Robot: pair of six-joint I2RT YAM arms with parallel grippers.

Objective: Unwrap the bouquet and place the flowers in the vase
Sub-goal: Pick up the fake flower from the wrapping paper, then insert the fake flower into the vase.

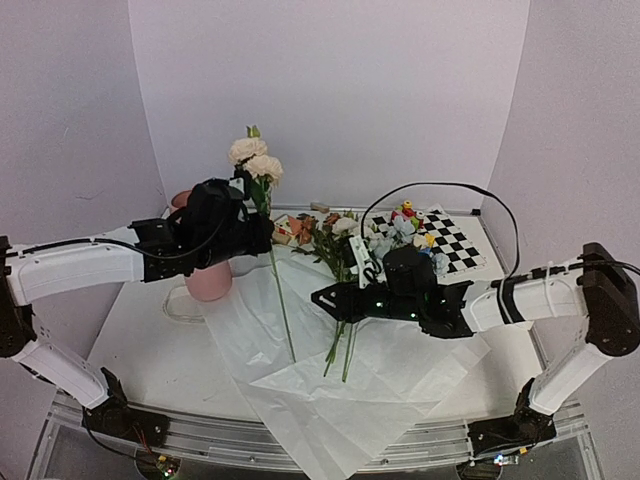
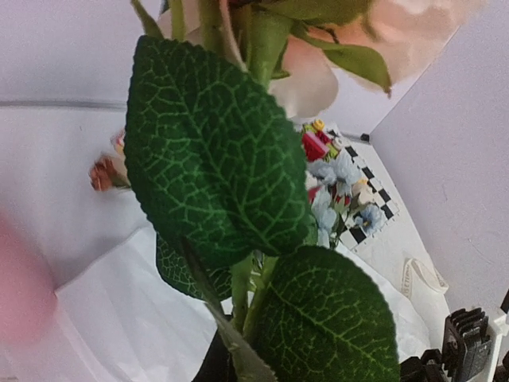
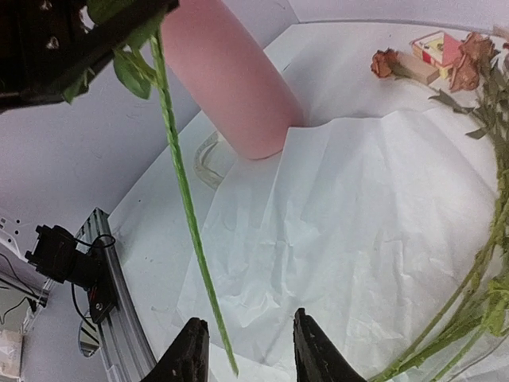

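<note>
Cream rose (image 1: 255,160) — stem clamped in left gripper (image 1: 250,210), held near upright beside the pink vase (image 1: 210,285), likely so its foot can clear the rim. Right gripper (image 3: 248,354) — jaws apart, flanking the stem's tip, gripping nothing. Other flowers (image 1: 340,238) lie on white paper (image 1: 400,350).

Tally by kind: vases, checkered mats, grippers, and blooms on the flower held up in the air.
Vase: 1
Checkered mat: 1
Grippers: 2 (left gripper, right gripper)
Blooms on the lifted flower: 2
Total: 6
</note>
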